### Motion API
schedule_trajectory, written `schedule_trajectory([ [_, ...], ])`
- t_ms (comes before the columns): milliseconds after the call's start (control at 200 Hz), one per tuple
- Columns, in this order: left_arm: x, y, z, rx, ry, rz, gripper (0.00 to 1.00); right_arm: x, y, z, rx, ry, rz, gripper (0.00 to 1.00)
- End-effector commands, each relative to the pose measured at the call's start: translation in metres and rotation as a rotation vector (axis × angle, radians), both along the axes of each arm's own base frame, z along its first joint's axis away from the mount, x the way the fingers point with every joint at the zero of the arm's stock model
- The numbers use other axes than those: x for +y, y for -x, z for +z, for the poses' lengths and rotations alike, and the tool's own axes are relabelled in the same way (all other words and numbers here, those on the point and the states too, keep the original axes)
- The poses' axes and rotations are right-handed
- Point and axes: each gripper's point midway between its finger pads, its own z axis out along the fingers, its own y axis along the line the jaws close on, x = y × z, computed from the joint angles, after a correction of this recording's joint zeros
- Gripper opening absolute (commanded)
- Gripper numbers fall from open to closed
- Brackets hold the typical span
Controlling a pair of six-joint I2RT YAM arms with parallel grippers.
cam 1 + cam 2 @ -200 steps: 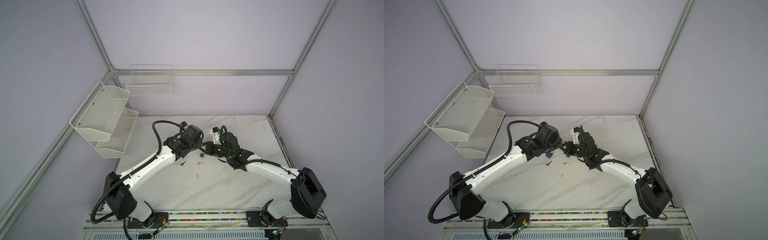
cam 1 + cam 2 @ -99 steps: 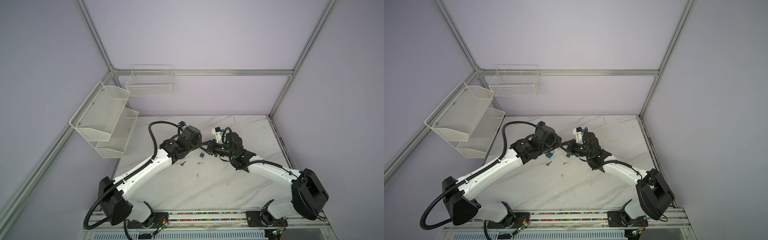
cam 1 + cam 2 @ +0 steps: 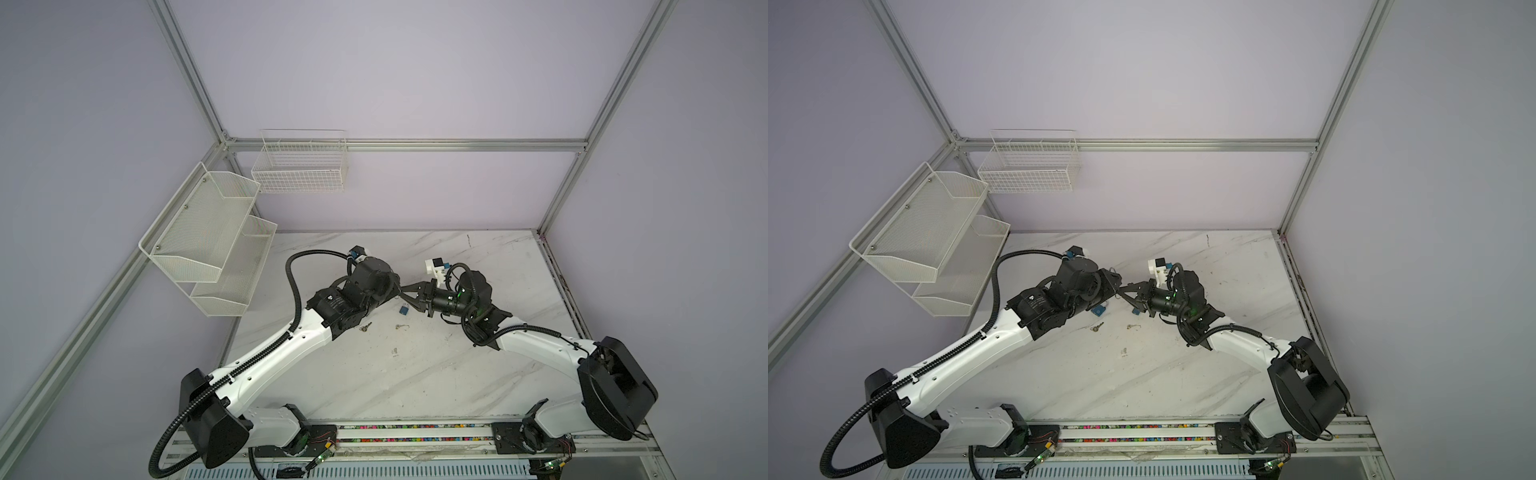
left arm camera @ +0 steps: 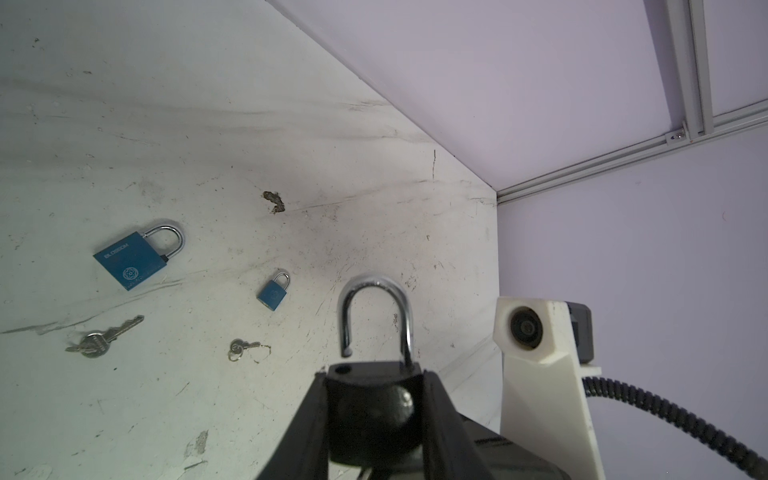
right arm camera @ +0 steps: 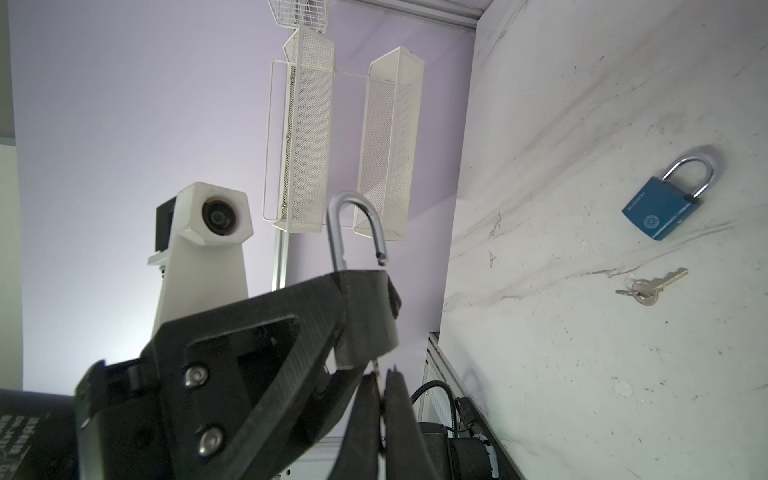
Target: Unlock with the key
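Letting go of the key (image 5: 376, 368), leaving it in the lock, looks the sound move: the black padlock (image 4: 370, 411) already shows its chrome shackle (image 4: 376, 284) sprung, one leg clear of its hole. The left gripper (image 4: 374, 376) pinches the lock body by both sides; the right gripper (image 5: 382, 395) has its fingers pressed together on the key beneath it. The lock hangs high above the small blue padlock (image 3: 403, 309).

A white two-tier mesh rack (image 3: 208, 241) hangs at centre left in both top views, a wire basket (image 3: 301, 166) just right of it. The scuffed marble table (image 3: 415, 382) fills the lower middle; coloured specks (image 3: 415, 427), perhaps beads, line its front edge.
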Motion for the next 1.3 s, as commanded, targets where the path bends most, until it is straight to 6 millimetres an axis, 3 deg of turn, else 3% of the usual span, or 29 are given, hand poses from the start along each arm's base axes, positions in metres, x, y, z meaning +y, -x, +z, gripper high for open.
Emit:
schedule_trajectory([
  [0,0.016,0.006,-0.023,0.057,-0.03,0.034,0.06,-0.013,-0.001,0.066,-0.145,-0.171,-0.028,0.0],
  [250,0.02,0.0,-0.005,0.016,-0.041,0.043,0.06,-0.011,-0.011,0.046,-0.194,0.022,-0.063,0.0],
  [505,0.02,-0.006,0.003,-0.003,-0.102,0.038,0.06,-0.022,-0.025,0.005,-0.215,0.318,-0.122,0.0],
  [540,0.021,-0.007,0.003,-0.004,-0.11,0.037,0.06,-0.025,-0.026,-0.003,-0.208,0.358,-0.129,0.04],
  [550,0.021,-0.007,0.004,-0.005,-0.113,0.038,0.06,-0.029,-0.023,0.005,-0.227,0.356,-0.135,0.06],
  [770,0.024,-0.008,0.005,-0.022,-0.16,0.024,0.06,-0.05,-0.019,0.001,-0.26,0.481,-0.181,0.32],
  [1000,0.017,-0.005,0.006,-0.1,-0.215,-0.09,0.05,-0.064,-0.015,0.007,-0.338,0.555,-0.175,0.42],
  [1295,-0.007,0.015,0.008,-0.419,-0.213,-0.337,0.03,-0.09,-0.021,0.022,-0.423,0.733,-0.199,0.51],
])
